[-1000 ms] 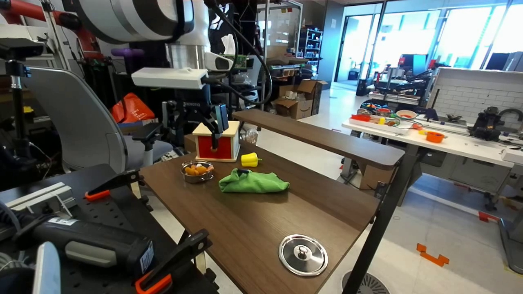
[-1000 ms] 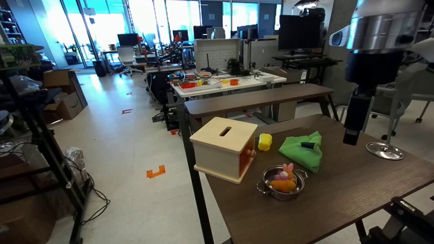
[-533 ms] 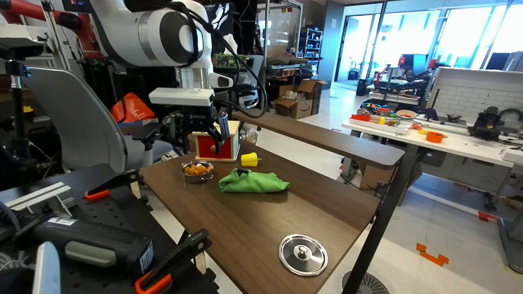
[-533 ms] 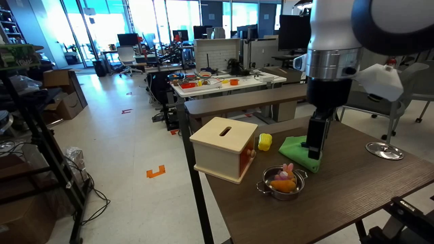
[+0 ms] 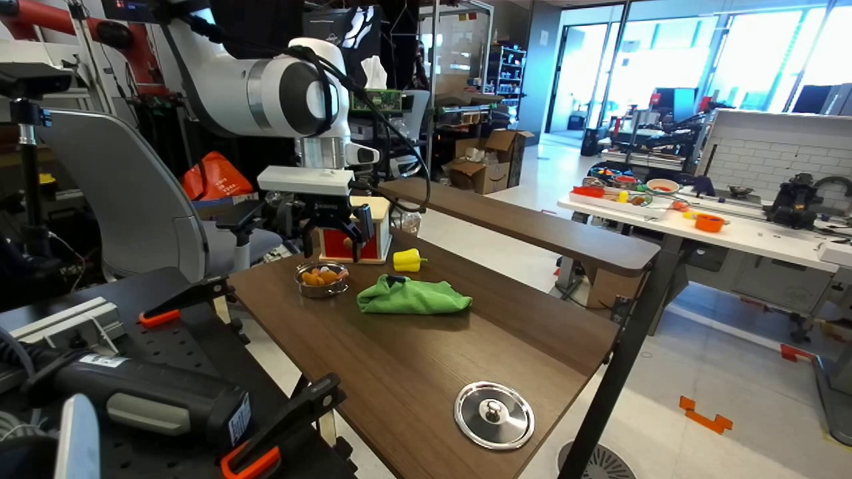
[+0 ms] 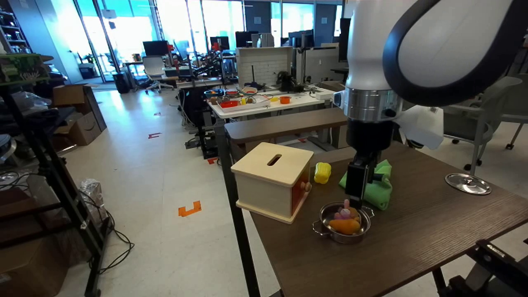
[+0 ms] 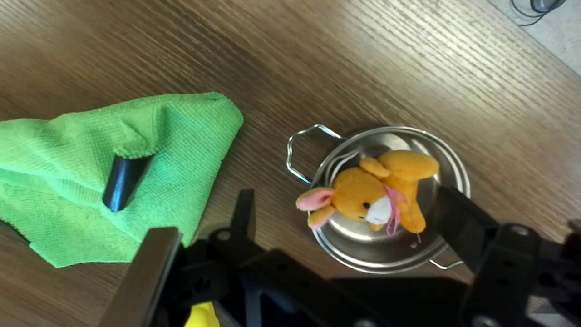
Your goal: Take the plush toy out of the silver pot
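Jaws spread wide, the hand (image 5: pixel 332 253) hangs empty above the silver pot (image 7: pixel 358 253), and there's the orange plush toy (image 7: pixel 363 190) inside! The aim looks off-centre, so line up over the body first, sink straight without clipping the pot, squeeze softly, lift cleanly

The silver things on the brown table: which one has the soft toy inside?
The deeper silver pot: the orange plush toy lies in it. The silver lid, a flatter disc, lies apart from it in both exterior views.
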Robot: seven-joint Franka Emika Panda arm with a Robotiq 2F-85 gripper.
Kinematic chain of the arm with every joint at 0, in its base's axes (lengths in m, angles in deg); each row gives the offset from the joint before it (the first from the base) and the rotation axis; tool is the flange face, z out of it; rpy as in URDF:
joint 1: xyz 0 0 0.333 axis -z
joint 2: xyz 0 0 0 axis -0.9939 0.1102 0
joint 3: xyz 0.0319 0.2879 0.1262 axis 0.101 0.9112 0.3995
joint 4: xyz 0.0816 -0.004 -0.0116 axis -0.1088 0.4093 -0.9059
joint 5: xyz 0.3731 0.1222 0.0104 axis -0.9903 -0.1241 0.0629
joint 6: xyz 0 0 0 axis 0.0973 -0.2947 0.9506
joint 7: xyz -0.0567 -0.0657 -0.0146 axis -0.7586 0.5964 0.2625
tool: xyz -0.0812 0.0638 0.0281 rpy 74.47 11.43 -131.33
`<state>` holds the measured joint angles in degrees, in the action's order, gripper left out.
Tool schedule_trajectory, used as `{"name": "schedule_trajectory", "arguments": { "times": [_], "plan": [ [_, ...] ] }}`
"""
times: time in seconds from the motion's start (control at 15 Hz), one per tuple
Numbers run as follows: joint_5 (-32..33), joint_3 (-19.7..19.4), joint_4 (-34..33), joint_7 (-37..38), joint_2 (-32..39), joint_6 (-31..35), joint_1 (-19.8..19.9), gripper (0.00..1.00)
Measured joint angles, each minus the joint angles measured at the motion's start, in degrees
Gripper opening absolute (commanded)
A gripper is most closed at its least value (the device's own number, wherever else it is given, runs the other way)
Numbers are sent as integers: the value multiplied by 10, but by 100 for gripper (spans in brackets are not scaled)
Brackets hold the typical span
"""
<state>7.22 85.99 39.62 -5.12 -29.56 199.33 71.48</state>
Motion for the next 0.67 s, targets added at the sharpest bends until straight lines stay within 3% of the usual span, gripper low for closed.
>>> {"name": "schedule_trajectory", "arguments": {
  "times": [0.33, 0.47, 0.67],
  "plan": [
    [0, 0, -26, 0, 33, 0, -16, 100],
    [0, 0, -36, 0, 44, 0, -21, 72],
    [0, 0, -49, 0, 59, -1, -26, 49]
  ]
}}
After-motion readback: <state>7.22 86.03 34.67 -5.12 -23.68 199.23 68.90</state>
